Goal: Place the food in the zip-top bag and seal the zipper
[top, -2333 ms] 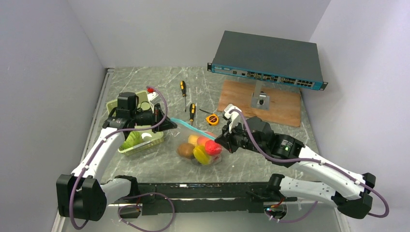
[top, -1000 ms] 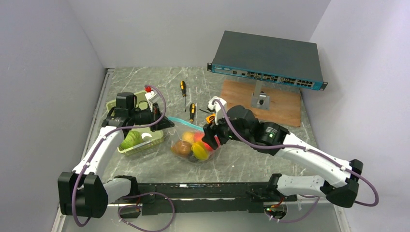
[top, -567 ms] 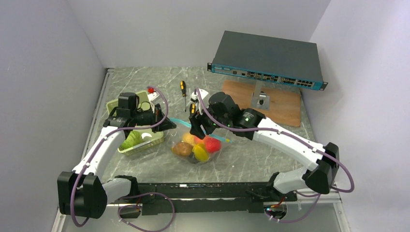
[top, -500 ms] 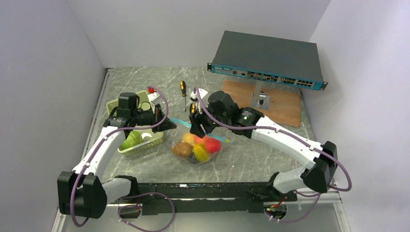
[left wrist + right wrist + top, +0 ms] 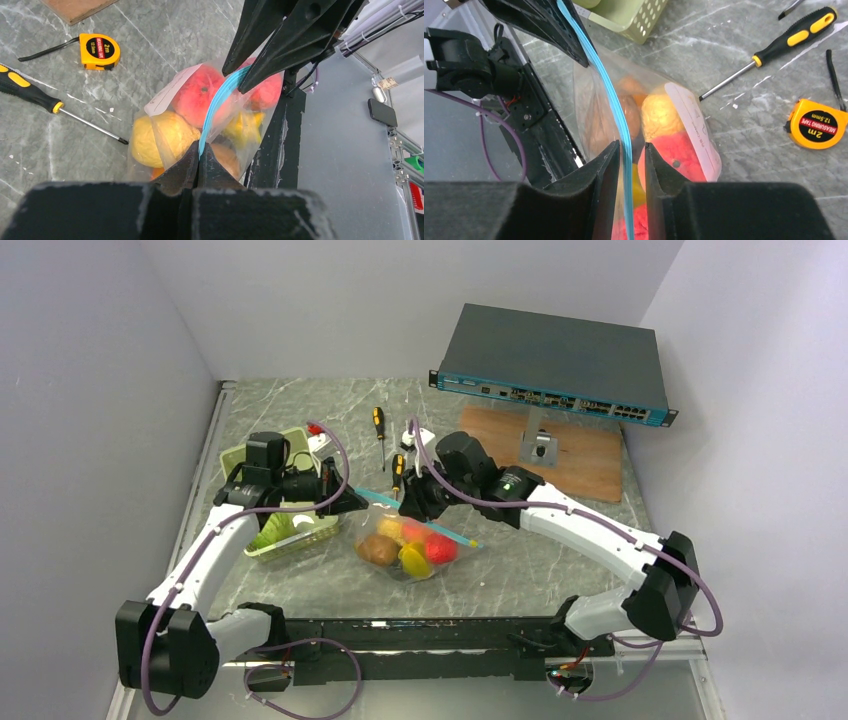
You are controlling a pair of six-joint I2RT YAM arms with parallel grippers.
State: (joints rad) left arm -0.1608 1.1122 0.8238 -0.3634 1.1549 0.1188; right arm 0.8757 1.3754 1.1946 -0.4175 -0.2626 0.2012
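Zip-top bag clear, holding toy fruits; zipper teal, taut, running left-right | left gripper clamps it; right gripper straddles it, grip unclear

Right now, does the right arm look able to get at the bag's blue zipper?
Probably yes. The right claw straddles the zipper, one finger on each side with a small gap, and the zipper lies between them. The left claw pinches the zipper's other end and holds it up.

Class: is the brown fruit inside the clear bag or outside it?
Inside: the brown fruit shows through the zip-top bag's clear wall, beneath the teal zipper.
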